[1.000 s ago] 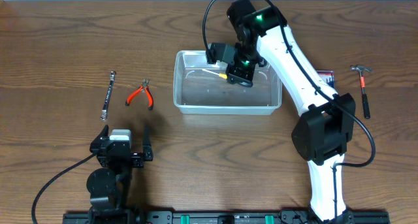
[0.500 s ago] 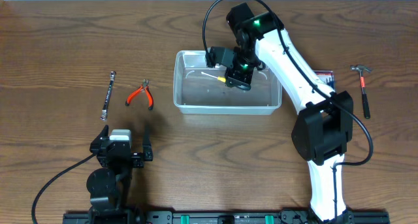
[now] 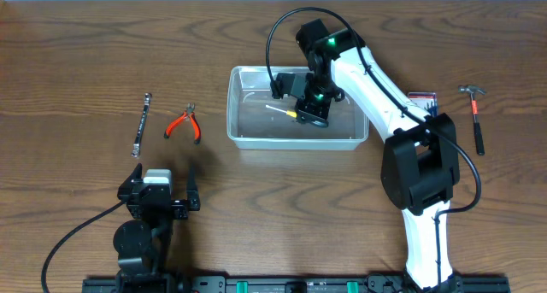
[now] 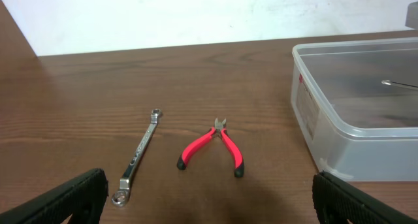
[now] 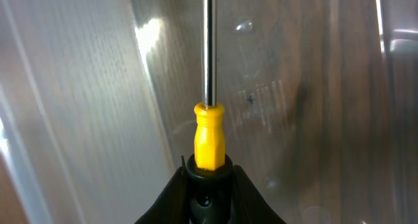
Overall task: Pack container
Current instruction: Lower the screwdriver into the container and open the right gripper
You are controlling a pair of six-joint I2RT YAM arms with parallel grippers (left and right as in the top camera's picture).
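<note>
Overhead view: right gripper, over the clear container at table centre, pinches a yellow-handled screwdriver. Left gripper, jaws spread wide, sits well left of the container, near pliers and wrench.

Dark grained wood with a low sheen is seen on the table. The container is made of clear glossy plastic, streaked with glare. A smooth yellow plastic handle and polished metal shaft are noted on the screwdriver. At 9 o'clock of the container: pliers sleeved in red-black plastic, wrench in shiny metal. At 3 o'clock: hammer, metal head, orange-black handle
</note>
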